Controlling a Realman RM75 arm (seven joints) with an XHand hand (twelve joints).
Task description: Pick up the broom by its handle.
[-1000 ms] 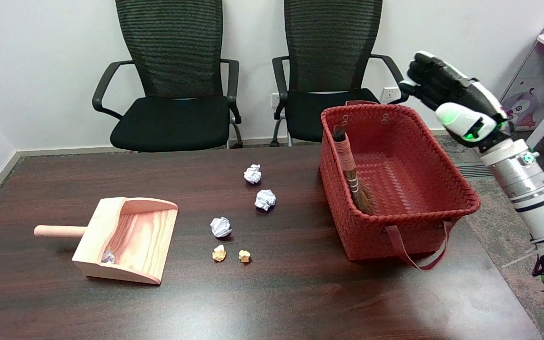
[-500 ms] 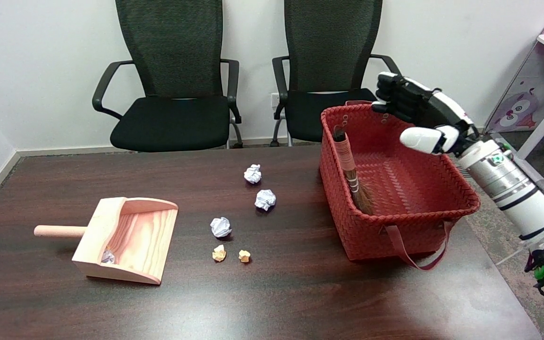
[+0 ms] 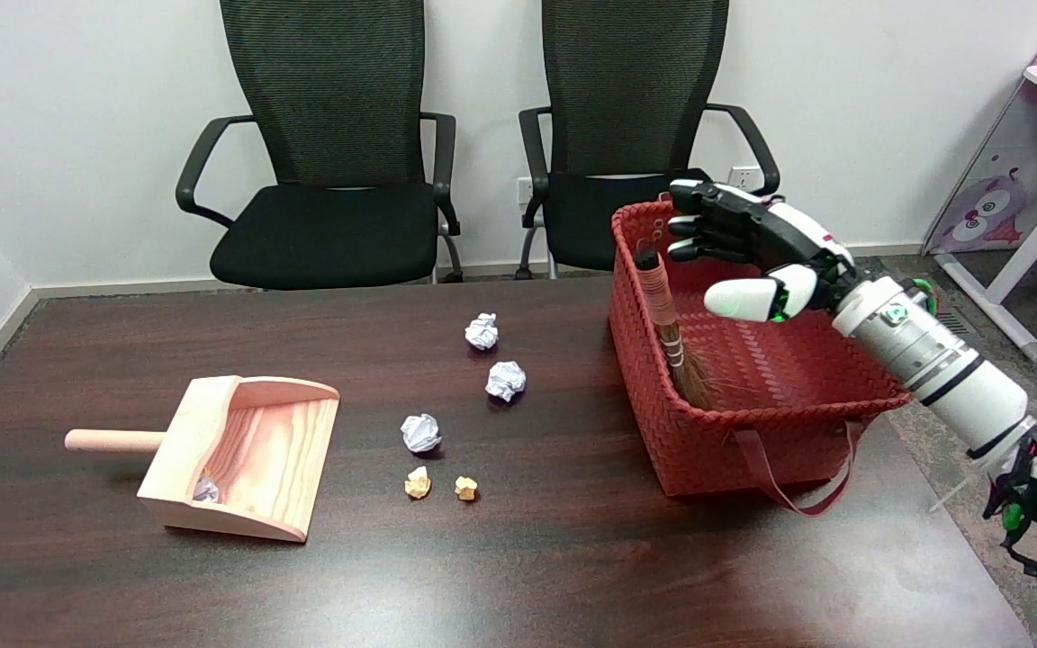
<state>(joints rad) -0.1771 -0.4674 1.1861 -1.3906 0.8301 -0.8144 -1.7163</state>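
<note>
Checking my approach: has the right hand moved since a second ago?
Yes. The right hand has come down and left, from beyond the red basket's right side to above it, nearer the broom.

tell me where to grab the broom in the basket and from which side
Grip the broom by its wrapped handle top, which sticks up against the basket's left wall with the bristles down. The right hand, empty with fingers apart, should probably come from above and the right, the open side.

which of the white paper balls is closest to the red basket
The middle white paper ball, right of the other two. It lies nearest the red basket; the top ball comes close, and the third ball lies farther left, above the two small tan scraps.
</note>
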